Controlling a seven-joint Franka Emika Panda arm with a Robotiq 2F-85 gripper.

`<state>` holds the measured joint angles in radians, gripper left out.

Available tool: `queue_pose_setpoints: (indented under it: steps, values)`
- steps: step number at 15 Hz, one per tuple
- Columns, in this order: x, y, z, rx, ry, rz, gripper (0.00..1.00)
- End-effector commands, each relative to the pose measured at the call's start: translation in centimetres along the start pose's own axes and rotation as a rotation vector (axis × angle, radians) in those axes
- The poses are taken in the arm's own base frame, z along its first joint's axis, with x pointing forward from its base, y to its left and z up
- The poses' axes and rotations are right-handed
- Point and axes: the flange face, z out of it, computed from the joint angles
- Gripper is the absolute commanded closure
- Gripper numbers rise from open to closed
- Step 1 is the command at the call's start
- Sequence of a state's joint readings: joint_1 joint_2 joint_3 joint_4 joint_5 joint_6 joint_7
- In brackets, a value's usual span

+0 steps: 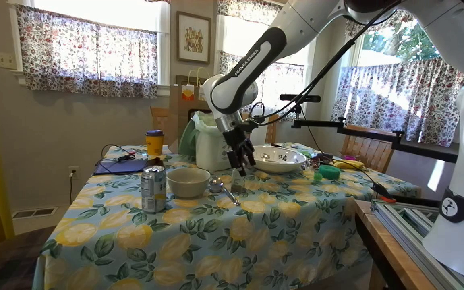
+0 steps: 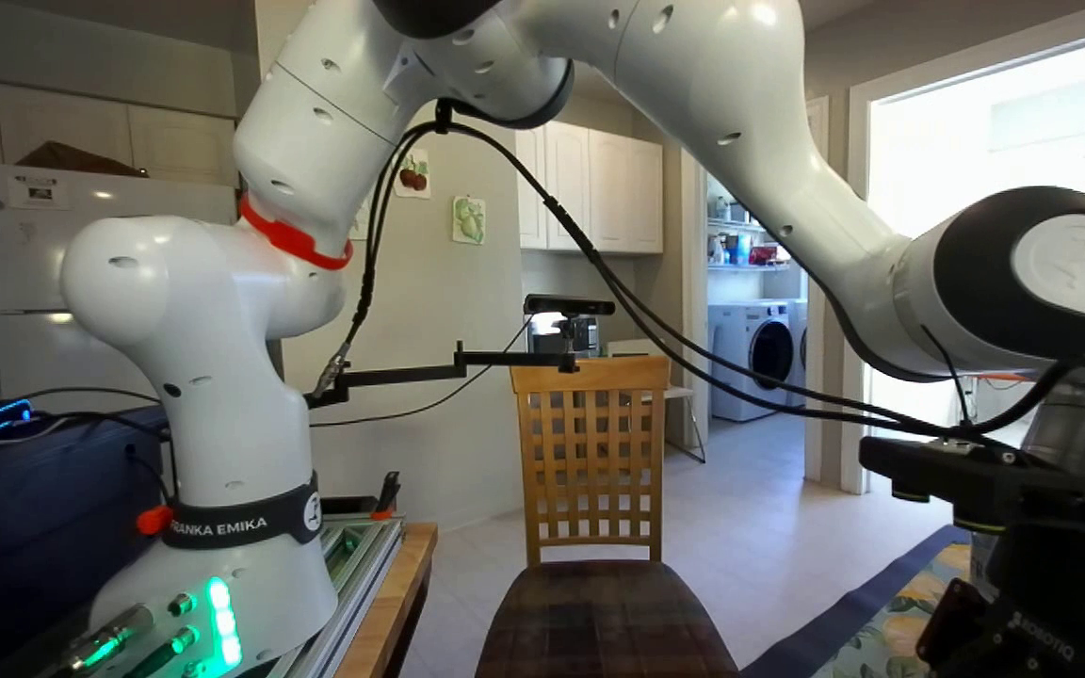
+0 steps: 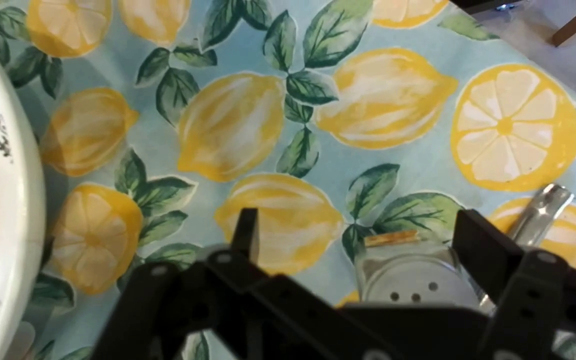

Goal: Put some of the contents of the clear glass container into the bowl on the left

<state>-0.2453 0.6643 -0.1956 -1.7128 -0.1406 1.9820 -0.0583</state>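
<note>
Gripper, black and two-fingered, stands with its fingers spread wide apart, and I hold it pointing down over a light-blue, lemon-printed tablecloth. Below it, the small clear glass shaker with a round, perforated metal lid stands upright on the cloth; in the wrist view its lid shows between my fingers, closer to the one at the right of the picture. I cannot tell whether that finger touches the glass. In an exterior view something brownish shows low inside the shaker, too small for me to name.

Near the shaker lies a shiny metal utensil, its rounded end toward a round beige bowl. That bowl sits to the left of the shaker in the same view, with an upright silver can just beside it on the side away from the shaker. Behind my gripper stands a wide white bowl with dark decoration, its rim also curving along the left edge of the wrist view. A white plastic bin with a bag liner stands behind the beige bowl and the shaker.
</note>
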Motion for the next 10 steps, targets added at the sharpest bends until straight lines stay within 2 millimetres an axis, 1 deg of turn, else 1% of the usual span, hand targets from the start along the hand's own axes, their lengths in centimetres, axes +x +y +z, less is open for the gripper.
queue_pose_setpoints:
  steps: [1,6,10]
  values:
    - [0.7,0.2,-0.3,0.029,-0.015,0.0,0.0]
    - [1.0,-1.0,-1.7,0.044,-0.023,-0.023,0.0]
    - [1.7,-1.7,-2.4,0.027,-0.042,-0.031,0.0]
